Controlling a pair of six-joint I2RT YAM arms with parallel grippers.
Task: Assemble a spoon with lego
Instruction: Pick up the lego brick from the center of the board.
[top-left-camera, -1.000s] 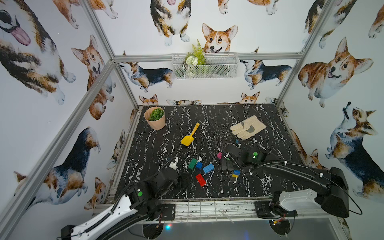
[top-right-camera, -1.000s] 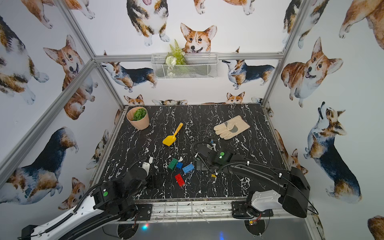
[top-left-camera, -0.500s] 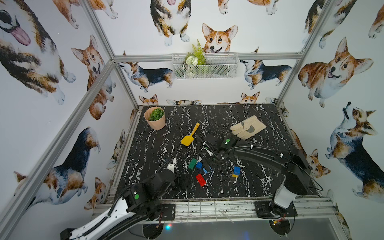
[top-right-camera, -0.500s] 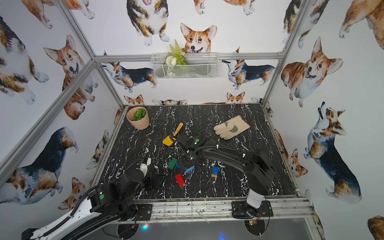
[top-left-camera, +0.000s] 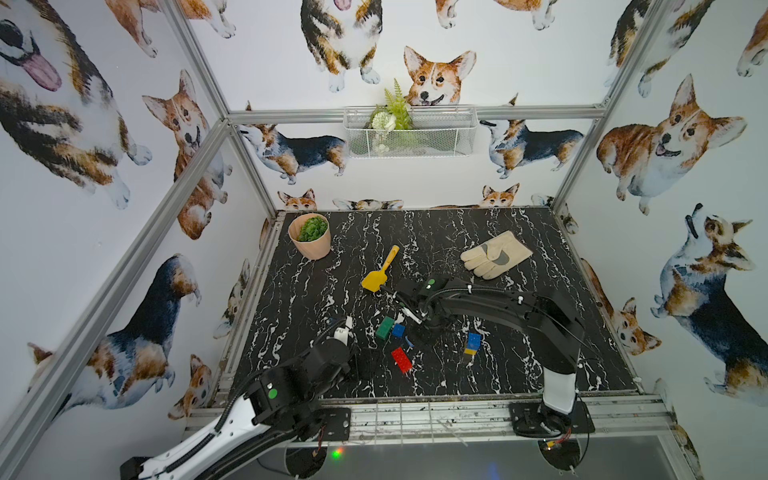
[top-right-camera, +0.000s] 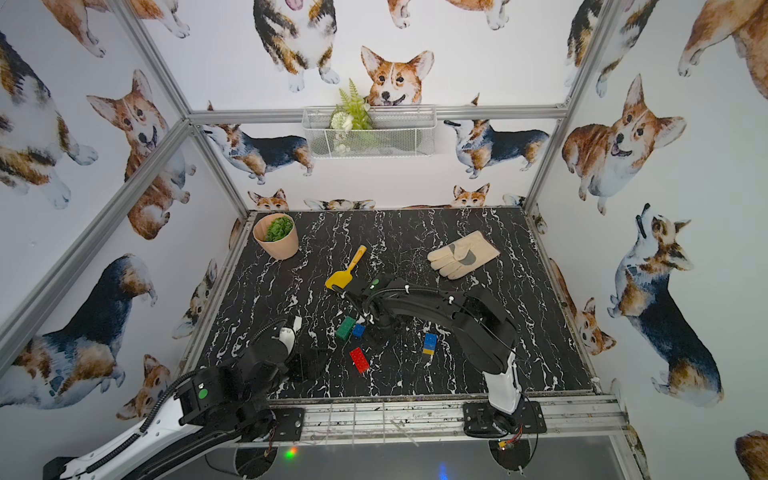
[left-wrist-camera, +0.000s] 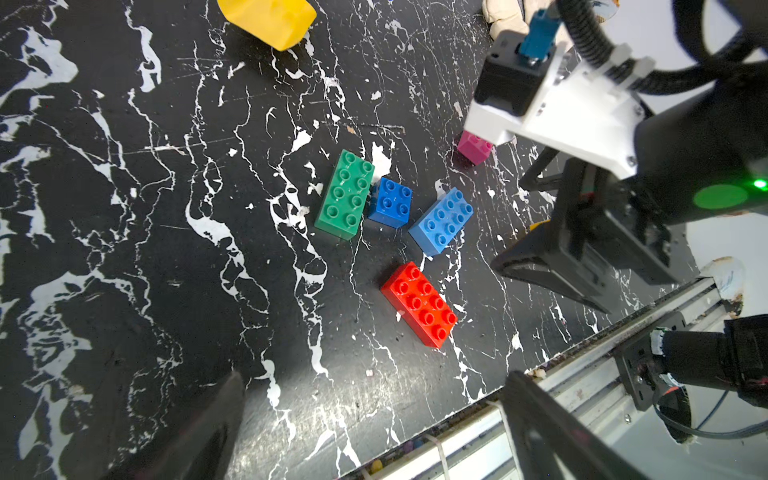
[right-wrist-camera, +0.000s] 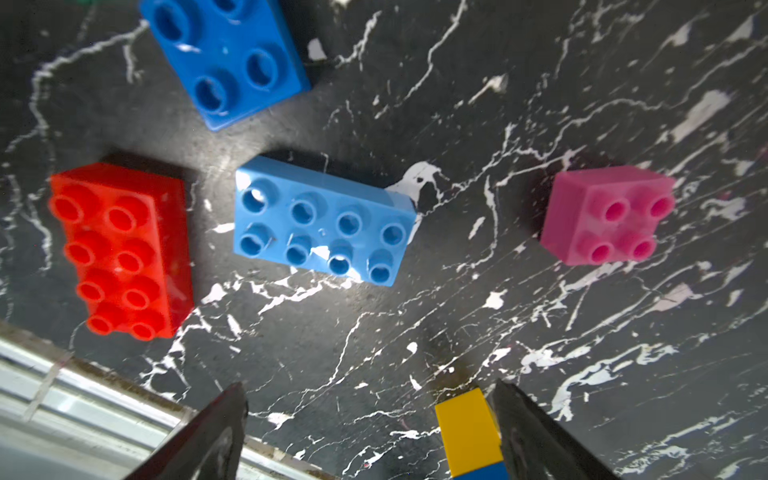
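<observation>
Loose lego lies mid-table: a green brick (top-left-camera: 385, 327), a dark blue one (top-left-camera: 398, 330) and a red one (top-left-camera: 402, 360). The left wrist view adds a light blue brick (left-wrist-camera: 441, 220) and a pink one (left-wrist-camera: 473, 147). The spoon's yellow-and-blue stem (top-left-camera: 473, 343) lies apart to the right. My right gripper (top-left-camera: 409, 318) hangs open just above the table over the light blue brick (right-wrist-camera: 324, 222), with nothing between its fingers (right-wrist-camera: 208, 432). The stem (right-wrist-camera: 469, 432) shows beside one finger. My left gripper (left-wrist-camera: 374, 399) is open and empty near the front edge, short of the red brick (left-wrist-camera: 419, 305).
A yellow toy shovel (top-left-camera: 376, 278) lies just behind the bricks. A cream glove (top-left-camera: 494, 259) is at the back right and a potted plant (top-left-camera: 311, 235) at the back left. A metal rail (top-left-camera: 415, 411) runs along the front edge.
My right arm has swung from the front right, by the yellow-and-blue stem, to the left over the loose bricks and lowered. The left arm has barely shifted.
</observation>
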